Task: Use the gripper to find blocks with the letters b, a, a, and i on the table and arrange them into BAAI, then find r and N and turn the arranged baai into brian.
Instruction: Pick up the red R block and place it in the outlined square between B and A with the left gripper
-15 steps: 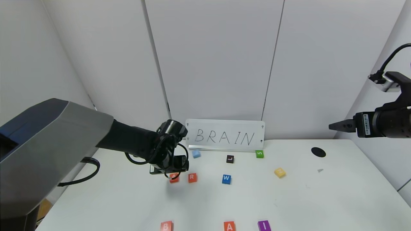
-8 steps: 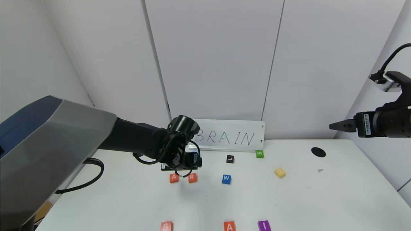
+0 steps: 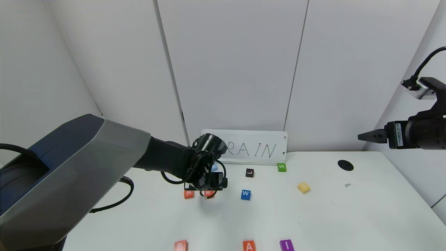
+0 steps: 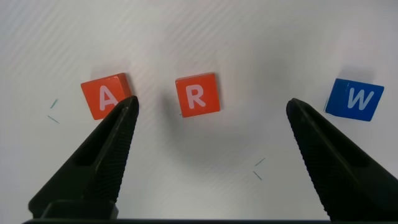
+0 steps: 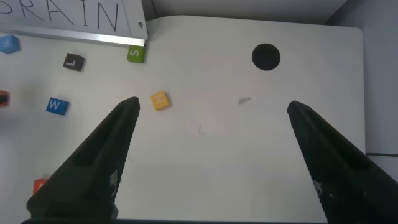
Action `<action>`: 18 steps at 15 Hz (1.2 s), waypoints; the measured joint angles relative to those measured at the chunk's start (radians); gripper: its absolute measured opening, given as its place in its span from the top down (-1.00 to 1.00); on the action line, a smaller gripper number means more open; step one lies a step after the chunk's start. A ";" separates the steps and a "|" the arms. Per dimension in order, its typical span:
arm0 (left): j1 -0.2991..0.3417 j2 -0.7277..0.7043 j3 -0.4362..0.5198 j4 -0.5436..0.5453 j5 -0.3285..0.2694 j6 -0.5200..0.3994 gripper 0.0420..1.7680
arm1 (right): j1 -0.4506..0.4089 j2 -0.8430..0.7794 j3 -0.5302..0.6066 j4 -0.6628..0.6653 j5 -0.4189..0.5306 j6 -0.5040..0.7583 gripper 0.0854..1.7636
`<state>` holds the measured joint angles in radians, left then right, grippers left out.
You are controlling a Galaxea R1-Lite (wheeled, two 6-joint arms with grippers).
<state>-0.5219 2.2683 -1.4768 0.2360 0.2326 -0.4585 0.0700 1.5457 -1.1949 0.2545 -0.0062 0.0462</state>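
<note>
White tabletop (image 3: 348,216) under pale wall panels; left gripper (image 4: 211,115) hung over the R block (image 4: 198,94), jaws spread wide and empty.

Its fingers straddled r without touching it, one tip by the neighbouring A block (image 4: 106,96), the blue W tile (image 4: 354,99) beyond the other. R lay flat, square, with no long axis. N (image 3: 304,187) sat well apart to the right. B (image 3: 180,245), A (image 3: 248,245), I (image 3: 286,245) lined the near edge. Right gripper (image 5: 211,124) hovered high over the table's right side, jaws likewise spread and empty.

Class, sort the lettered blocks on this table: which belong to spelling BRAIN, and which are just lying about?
Needed: B, one A block, I, R, yellow N.

Lying about: the other A, blue W, black L, green S, light blue block.
</note>
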 joint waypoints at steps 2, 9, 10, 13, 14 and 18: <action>0.000 0.023 -0.011 0.000 -0.001 -0.008 -0.92 | 0.000 0.000 0.000 0.000 0.000 0.000 -0.94; 0.003 0.064 -0.025 -0.003 -0.006 -0.015 -0.93 | -0.001 0.004 0.000 0.000 0.000 0.000 -0.94; 0.003 0.069 -0.028 -0.003 -0.006 -0.015 -0.93 | -0.001 0.004 0.000 0.000 0.000 0.000 -0.94; 0.004 0.080 -0.034 -0.002 -0.007 -0.014 -0.93 | -0.001 0.006 0.000 0.000 0.000 0.000 -0.94; 0.004 0.084 -0.035 -0.003 -0.007 -0.014 -0.93 | -0.001 0.007 0.000 0.000 0.000 0.000 -0.94; 0.005 0.093 -0.036 -0.001 -0.008 -0.020 -0.29 | -0.001 0.007 0.000 0.000 0.000 0.000 -0.94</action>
<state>-0.5170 2.3611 -1.5123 0.2353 0.2249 -0.4785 0.0687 1.5530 -1.1949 0.2545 -0.0062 0.0457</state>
